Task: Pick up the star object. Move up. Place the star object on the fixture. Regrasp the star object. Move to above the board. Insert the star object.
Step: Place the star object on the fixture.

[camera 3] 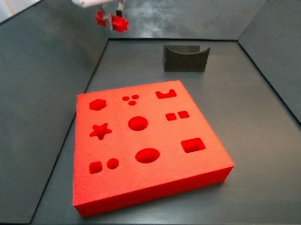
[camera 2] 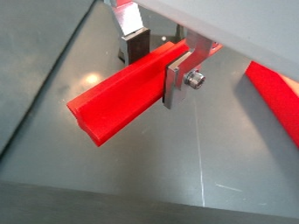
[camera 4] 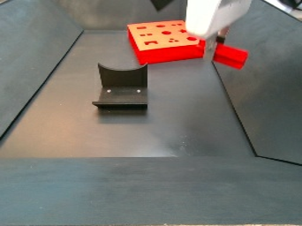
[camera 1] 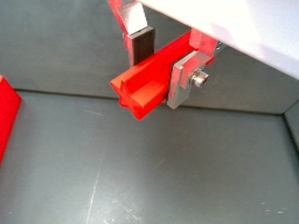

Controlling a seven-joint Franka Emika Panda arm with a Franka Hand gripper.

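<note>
1. The gripper (camera 2: 158, 54) hangs above the grey floor, its fingers (camera 1: 184, 77) pinching the star object (camera 2: 122, 94).
2. In both wrist views the peg lies roughly level across the pads, clear of the floor.
3. In a side view the fixture (camera 4: 120, 87) stands apart from the board (camera 4: 165, 41).
4. The board's star cutout (camera 3: 101, 132) is unfilled.

Hand (camera 4: 221, 42) holding star object (camera 4: 229, 56) above floor, beside board (camera 4: 165, 41).
</note>
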